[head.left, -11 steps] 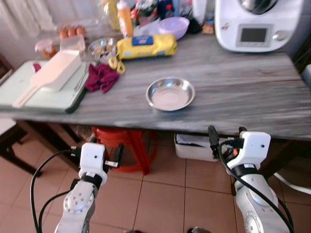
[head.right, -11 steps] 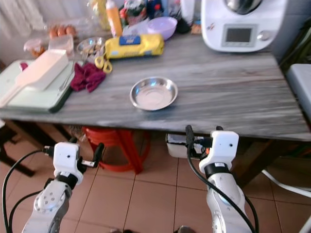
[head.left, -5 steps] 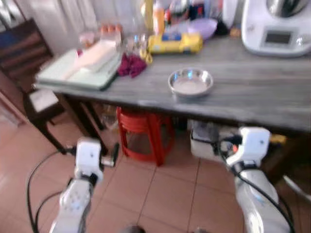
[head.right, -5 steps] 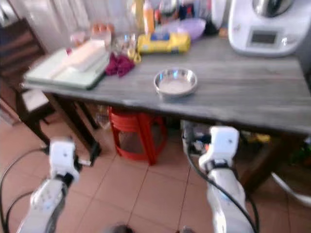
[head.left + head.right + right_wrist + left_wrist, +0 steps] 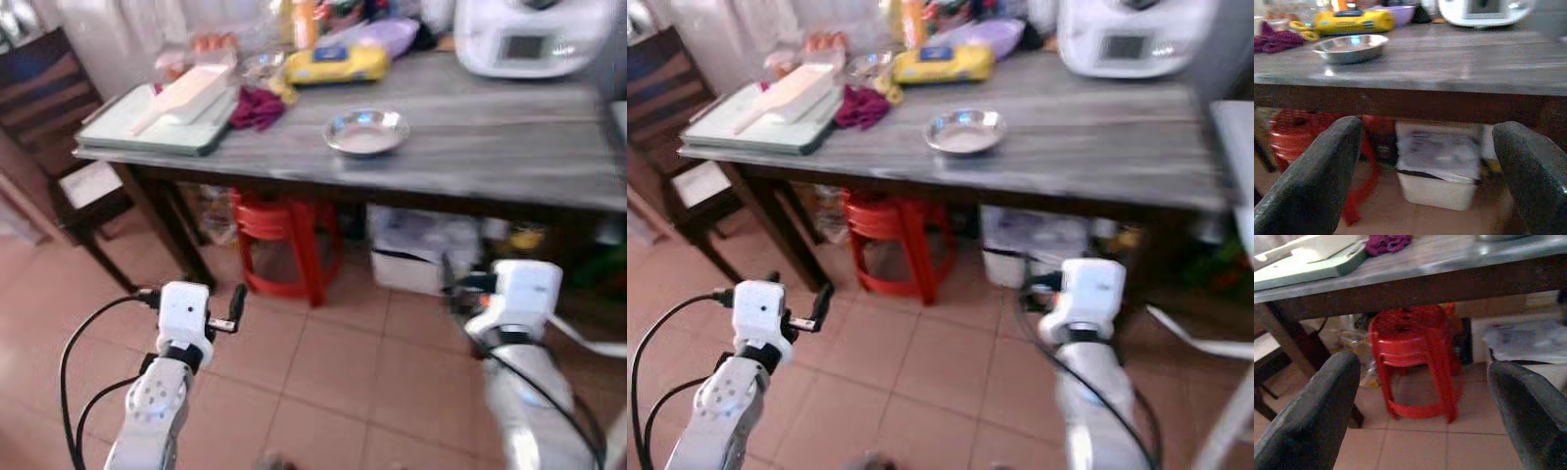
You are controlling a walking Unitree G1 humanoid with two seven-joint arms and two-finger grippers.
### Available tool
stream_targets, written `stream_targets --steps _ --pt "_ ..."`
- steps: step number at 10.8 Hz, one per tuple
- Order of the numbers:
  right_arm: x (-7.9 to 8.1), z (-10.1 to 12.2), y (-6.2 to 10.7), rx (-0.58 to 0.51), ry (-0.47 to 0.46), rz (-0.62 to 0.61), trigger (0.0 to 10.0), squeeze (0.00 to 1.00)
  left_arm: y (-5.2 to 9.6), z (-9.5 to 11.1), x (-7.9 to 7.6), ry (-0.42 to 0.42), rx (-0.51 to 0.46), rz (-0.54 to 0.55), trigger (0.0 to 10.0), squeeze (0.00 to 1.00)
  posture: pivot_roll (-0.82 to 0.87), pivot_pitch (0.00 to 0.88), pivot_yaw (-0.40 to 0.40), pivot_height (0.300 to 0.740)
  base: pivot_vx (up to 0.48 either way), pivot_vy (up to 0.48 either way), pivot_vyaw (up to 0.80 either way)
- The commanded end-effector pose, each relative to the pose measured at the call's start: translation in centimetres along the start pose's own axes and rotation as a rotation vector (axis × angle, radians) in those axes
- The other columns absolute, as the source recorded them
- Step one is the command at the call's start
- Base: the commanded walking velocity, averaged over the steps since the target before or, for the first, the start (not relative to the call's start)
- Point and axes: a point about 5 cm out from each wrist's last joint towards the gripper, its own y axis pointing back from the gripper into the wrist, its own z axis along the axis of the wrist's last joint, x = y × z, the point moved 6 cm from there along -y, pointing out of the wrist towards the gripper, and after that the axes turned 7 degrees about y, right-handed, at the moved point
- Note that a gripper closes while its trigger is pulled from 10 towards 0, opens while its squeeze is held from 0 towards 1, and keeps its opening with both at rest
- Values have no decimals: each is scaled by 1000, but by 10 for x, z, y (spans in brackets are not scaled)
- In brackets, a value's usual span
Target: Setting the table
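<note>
Table (image 5: 470, 166) of grey wood stands ahead, carrying a steel bowl (image 5: 365, 132) near its front edge, with a maroon cloth (image 5: 257, 106), a pale green tray (image 5: 147, 132) and a yellow packet (image 5: 336, 65) further left and back. Below it sits a red stool (image 5: 1415, 364). The left gripper (image 5: 1422, 416) and right gripper (image 5: 1425, 176) are held at about table height in front of the table, both spread wide and empty.

Grey wood-grain table (image 5: 490, 147) w/ silver bowl (image 5: 366, 132), yellow pack (image 5: 331, 65), maroon cloth (image 5: 257, 108), pale green tray (image 5: 147, 132) far left; red stool (image 5: 284, 230) under; terracotta tile floor (image 5: 323, 372).
</note>
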Motion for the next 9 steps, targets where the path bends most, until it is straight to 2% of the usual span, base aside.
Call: stream_targets --steps 1,3,6,9 --pt "10 0 1 9 -26 27 10000 0 2 -2 7 -14 13 14 10000 0 -61 107 102 740 -304 0 0" --pt "11 0 1 7 -32 22 10000 0 2 0 3 -25 -8 -5 10000 0 -61 107 101 740 -150 0 0" --pt "10 -2 0 14 -56 23 10000 0 2 2 -4 19 -8 -74 10000 0 -63 103 99 740 0 0 0" --pt "11 0 -1 14 -56 26 10000 0 0 8 -14 34 -28 -109 10000 0 -65 102 100 740 0 0 -783"
